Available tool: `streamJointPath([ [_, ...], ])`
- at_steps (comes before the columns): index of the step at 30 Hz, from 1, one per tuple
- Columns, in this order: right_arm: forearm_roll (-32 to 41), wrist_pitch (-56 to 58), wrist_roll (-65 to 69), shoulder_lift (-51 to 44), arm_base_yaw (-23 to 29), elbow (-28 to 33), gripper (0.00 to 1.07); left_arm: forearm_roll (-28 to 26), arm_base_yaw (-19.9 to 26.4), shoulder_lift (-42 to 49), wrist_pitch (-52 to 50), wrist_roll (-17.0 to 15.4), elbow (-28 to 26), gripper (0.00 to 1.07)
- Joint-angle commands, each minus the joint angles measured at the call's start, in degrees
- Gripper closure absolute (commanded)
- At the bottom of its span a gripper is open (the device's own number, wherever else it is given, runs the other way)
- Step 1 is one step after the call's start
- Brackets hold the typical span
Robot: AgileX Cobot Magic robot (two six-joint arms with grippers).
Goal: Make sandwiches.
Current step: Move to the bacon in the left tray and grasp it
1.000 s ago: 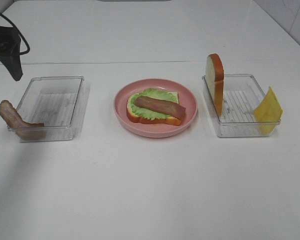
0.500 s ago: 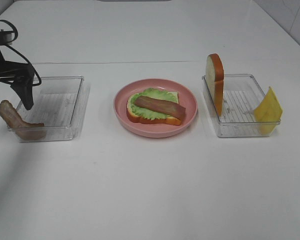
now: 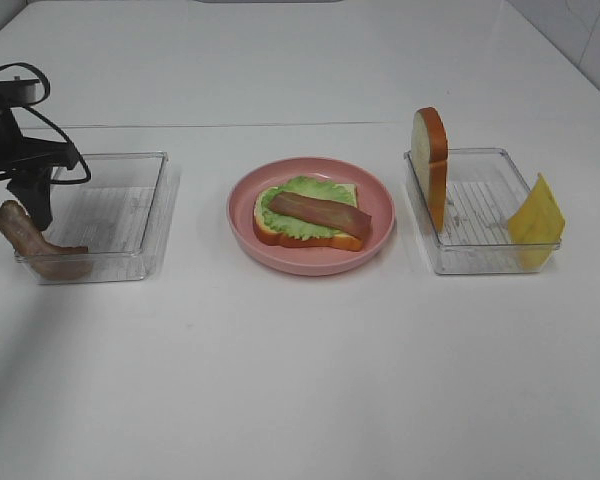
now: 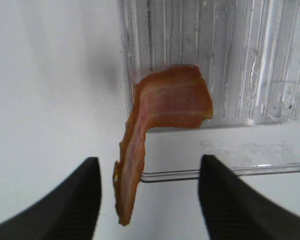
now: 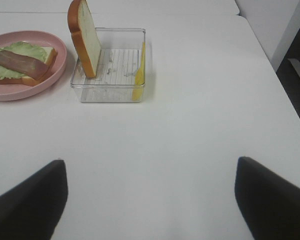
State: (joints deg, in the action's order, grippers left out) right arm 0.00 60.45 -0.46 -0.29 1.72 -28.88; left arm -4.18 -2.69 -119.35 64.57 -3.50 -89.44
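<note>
Reddish-brown bacon strip drapes over the clear tray's rim, its limp end hanging off-centre between the left gripper's part-open jaws, so a closing pinch might slip off or drag the tray; the right gripper hangs wide, empty.

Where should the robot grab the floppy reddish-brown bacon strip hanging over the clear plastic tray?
Probably the end of the reddish-brown bacon strip that sticks out over the clear plastic tray wall. Come down from above, one finger on each flat side; that end is thin and free.
</note>
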Motion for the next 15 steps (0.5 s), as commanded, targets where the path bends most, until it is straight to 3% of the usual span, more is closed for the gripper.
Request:
streamJointPath([
  [1, 0.0, -0.29, 0.46, -0.92, -0.06, 0.17, 0.25, -0.29, -0.06, -0.29, 0.97, -0.06, -0.17, 0.78],
  [15, 0.0, -0.29, 0.46, -0.92, -0.06, 0.17, 0.25, 0.52, -0.06, -0.06, 1.32, -0.06, -0.17, 0.75],
])
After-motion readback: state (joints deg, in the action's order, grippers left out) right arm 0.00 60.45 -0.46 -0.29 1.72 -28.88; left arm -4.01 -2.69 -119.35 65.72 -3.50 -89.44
